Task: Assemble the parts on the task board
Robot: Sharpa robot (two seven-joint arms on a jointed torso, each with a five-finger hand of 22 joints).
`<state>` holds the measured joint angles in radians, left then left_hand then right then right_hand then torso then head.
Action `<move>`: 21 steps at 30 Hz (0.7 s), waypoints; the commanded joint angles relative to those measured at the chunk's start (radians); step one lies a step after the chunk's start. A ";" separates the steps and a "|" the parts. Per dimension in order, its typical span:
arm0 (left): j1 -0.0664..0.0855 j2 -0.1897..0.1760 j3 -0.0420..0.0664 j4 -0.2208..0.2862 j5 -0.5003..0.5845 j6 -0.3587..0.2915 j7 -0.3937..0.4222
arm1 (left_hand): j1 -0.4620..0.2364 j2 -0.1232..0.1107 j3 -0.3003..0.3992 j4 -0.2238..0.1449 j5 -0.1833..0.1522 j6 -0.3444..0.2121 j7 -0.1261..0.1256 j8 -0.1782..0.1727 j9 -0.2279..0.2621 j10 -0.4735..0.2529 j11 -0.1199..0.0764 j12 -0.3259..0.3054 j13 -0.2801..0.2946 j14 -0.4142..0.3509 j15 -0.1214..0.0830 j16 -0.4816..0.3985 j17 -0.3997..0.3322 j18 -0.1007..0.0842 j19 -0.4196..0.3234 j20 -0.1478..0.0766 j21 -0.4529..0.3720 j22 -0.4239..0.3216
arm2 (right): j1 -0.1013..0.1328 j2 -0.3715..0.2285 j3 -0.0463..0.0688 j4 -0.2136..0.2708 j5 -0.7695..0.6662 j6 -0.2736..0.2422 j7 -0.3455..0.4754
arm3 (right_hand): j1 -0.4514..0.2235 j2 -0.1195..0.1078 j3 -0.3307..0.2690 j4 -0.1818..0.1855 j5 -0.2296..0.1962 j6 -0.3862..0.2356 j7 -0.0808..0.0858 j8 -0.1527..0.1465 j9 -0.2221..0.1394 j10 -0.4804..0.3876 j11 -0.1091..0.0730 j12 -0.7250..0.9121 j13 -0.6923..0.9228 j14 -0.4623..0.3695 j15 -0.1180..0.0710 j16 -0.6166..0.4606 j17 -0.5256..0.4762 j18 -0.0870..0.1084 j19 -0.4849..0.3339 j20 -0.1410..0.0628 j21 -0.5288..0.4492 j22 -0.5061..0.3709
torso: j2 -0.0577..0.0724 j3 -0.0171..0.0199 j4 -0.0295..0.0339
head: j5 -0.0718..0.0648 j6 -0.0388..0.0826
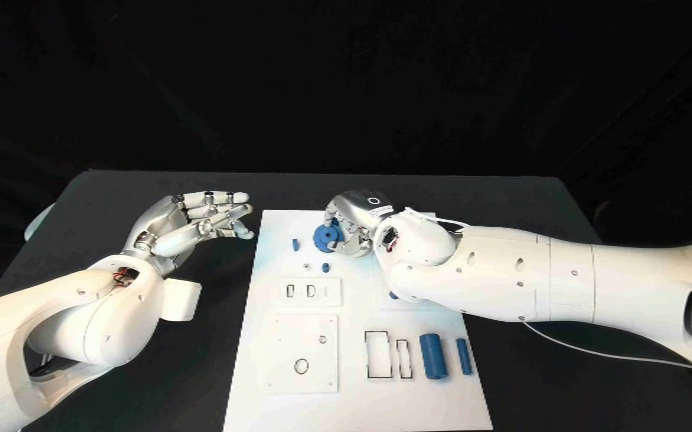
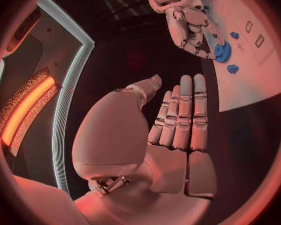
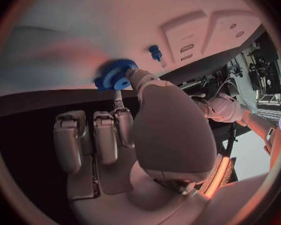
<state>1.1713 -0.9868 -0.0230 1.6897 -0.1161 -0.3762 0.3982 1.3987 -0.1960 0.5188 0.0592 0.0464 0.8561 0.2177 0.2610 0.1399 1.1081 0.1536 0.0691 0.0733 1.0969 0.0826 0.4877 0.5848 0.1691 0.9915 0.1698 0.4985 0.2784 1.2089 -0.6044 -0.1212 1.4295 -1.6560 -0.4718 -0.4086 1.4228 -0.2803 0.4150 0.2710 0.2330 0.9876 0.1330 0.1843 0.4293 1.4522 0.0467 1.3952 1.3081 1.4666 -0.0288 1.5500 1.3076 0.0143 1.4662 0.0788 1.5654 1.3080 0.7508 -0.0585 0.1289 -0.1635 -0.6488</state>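
Observation:
The white task board (image 1: 361, 397) lies in the middle of the black table. A blue gear (image 1: 329, 236) sits at its far end, and my right hand (image 1: 364, 220) grips it there; the thumb tip presses against the gear (image 3: 117, 75). Small blue pegs stand close by, one left of the gear (image 1: 296, 245) and one just nearer (image 1: 327, 266). Two blue cylinders (image 1: 433, 354) lie on the board's near right part. My left hand (image 1: 202, 217) hovers beside the board's far left corner, fingers (image 2: 181, 115) stretched out and holding nothing.
On the board there are a white block with two slots (image 1: 312, 292), a square white plate with holes (image 1: 304, 352) and two rectangular frames (image 1: 378, 354). My right forearm (image 1: 548, 282) crosses the board's right side. Bare black table (image 1: 130, 202) lies left of the board.

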 commanded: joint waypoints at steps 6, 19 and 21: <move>0.002 0.001 0.001 0.002 -0.001 0.013 0.002 | -0.004 0.007 0.004 -0.001 0.004 -0.004 0.007 -0.005 0.000 -0.008 0.001 0.000 -0.001 -0.010 -0.001 0.003 0.001 0.005 -0.005 0.000 0.003 0.001 | -0.005 -0.001 -0.002 -0.009 0.004 0.057 -0.009 | -0.109 0.005 -0.099 0.017 -0.020 -0.035 0.008 -0.031 -0.031 -0.015 0.012 -0.027 0.106 0.094 0.016 0.000 0.218 -0.014 0.105 0.016 0.005 0.263 | -0.001 -0.0011 0.0000 | 0.002 -0.001; 0.002 -0.002 0.001 0.002 -0.001 0.014 0.000 | -0.006 0.006 0.005 -0.003 0.004 -0.004 0.007 -0.005 0.000 -0.008 0.002 0.000 -0.001 -0.010 0.000 0.004 0.001 0.005 -0.009 0.000 0.008 0.004 | -0.008 -0.023 -0.003 0.003 0.028 0.092 -0.009 | -0.190 0.062 -0.199 0.022 0.039 -0.022 0.005 -0.025 -0.041 -0.001 0.010 -0.009 0.122 0.096 0.015 0.004 0.226 -0.014 0.105 0.015 0.005 0.263 | -0.001 -0.0002 -0.0017 | 0.004 0.000; 0.002 -0.002 0.001 0.002 -0.001 0.014 0.000 | -0.006 0.006 0.005 -0.003 0.004 -0.004 0.007 -0.005 0.000 -0.008 0.002 0.000 -0.001 -0.010 0.000 0.004 0.001 0.005 -0.009 0.000 0.008 0.004 | -0.008 -0.029 -0.003 0.008 0.029 0.089 -0.011 | -0.190 0.064 -0.200 0.022 0.041 -0.021 0.004 -0.025 -0.041 0.000 0.009 -0.007 0.123 0.097 0.015 0.005 0.228 -0.014 0.105 0.015 0.005 0.263 | -0.001 -0.0002 -0.0011 | 0.004 0.000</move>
<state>1.1713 -0.9899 -0.0227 1.6901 -0.1161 -0.3760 0.3944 1.3987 -0.1960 0.5188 0.0592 0.0464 0.8561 0.2177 0.2611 0.1399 1.1081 0.1536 0.0691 0.0729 1.0969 0.0826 0.4877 0.5847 0.1692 0.9916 0.1699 0.5026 0.2820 1.2055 -0.6298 -0.1215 1.4359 -1.6347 -0.4197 -0.4143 1.2408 -0.2172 0.2204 0.2935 0.2709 0.9591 0.1378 0.1534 0.3872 1.4436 0.0553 1.3815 1.3079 1.4647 -0.0195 1.5500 1.3073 0.0143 1.4661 0.0864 1.5654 1.3077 0.7496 -0.0592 0.1276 -0.1590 -0.6493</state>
